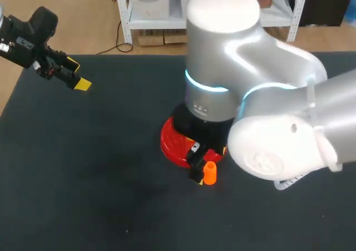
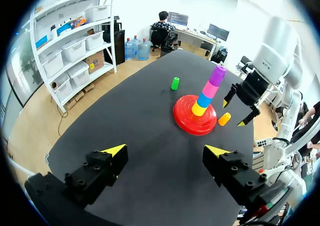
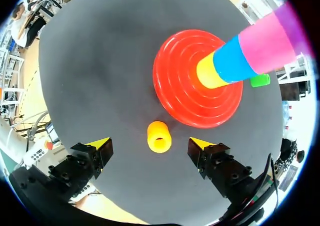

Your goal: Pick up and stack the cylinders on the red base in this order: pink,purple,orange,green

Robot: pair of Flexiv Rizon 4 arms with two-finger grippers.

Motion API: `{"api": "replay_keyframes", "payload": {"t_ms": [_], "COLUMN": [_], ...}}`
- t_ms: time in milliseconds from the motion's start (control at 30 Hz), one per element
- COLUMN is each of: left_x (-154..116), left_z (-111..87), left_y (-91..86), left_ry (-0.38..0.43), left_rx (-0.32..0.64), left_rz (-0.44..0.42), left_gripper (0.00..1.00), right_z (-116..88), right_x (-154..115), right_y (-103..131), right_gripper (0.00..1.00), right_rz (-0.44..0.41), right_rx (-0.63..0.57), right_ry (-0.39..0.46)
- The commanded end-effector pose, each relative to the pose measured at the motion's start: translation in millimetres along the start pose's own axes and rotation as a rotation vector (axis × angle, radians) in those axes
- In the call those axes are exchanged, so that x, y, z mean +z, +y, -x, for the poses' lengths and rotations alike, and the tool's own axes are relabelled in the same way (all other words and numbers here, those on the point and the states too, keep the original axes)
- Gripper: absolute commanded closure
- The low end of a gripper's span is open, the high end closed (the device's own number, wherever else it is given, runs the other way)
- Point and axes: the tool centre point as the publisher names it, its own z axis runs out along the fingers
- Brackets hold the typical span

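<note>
Jaws of the right arm (image 1: pixel 267 95) hung spread and empty over the orange cylinder (image 3: pixel 159 137). It sat on the counter (image 1: pixel 83 178) between the yellow tips (image 3: pixel 100 145), with neither tip touching it, just beside the red base (image 3: pixel 180 50). On that base a leaning stack rose in four pieces: a yellow cylinder (image 2: pixel 198 109) at the bottom, a blue cylinder (image 2: pixel 204 100) on it, then the pink cylinder (image 2: pixel 210 89) and the purple cylinder (image 2: pixel 217 75) on top. The green cylinder (image 2: pixel 175 83) stood alone on the counter beyond the base. Off at the far corner, the left arm (image 1: pixel 28 31) had its jaws released too, holding nothing. Pink and purple looked done. Orange seemed the piece in hand, not yet grasped, with green to follow.
</note>
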Motion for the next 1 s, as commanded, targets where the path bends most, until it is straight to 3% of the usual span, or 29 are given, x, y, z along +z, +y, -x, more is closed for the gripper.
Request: {"api": "replay_keyframes", "payload": {"t_ms": [33, 133, 333, 433, 733, 1000], "left_x": [0.0, 0.0, 0.0, 0.0, 0.0, 0.0], "left_z": [-1.1, -1.1, -1.1, -1.1, -1.1, -1.1], "left_y": [-0.3, -0.3, -0.3, -0.3, -0.3, -0.3], "left_ry": [-0.003, -0.003, -0.003, -0.003, -0.003, -0.003], "left_rx": [0.002, 0.002, 0.002, 0.002, 0.002, 0.002], "left_rz": [0.0, 0.0, 0.0, 0.0, 0.0, 0.0], "left_gripper": [0.0, 0.0, 0.0, 0.0, 0.0, 0.0], "right_z": [1.2, -2.1, -4.1, -4.1, -4.2, -1.5], "right_x": [2.4, 4.6, 7.7, 8.0, 10.9, 11.2], "right_y": [-0.5, -2.6, -8.5, -9.1, -7.8, -11.4], "right_gripper": [0.0, 0.0, 0.2, 0.36, 0.5, 0.54], "right_rz": [-0.002, 0.002, 0.003, 0.003, 0.005, 0.007], "right_rx": [0.004, 0.018, 0.044, 0.048, 0.056, 0.075], "right_ry": [0.012, 0.021, 0.027, 0.028, 0.035, 0.033]}}
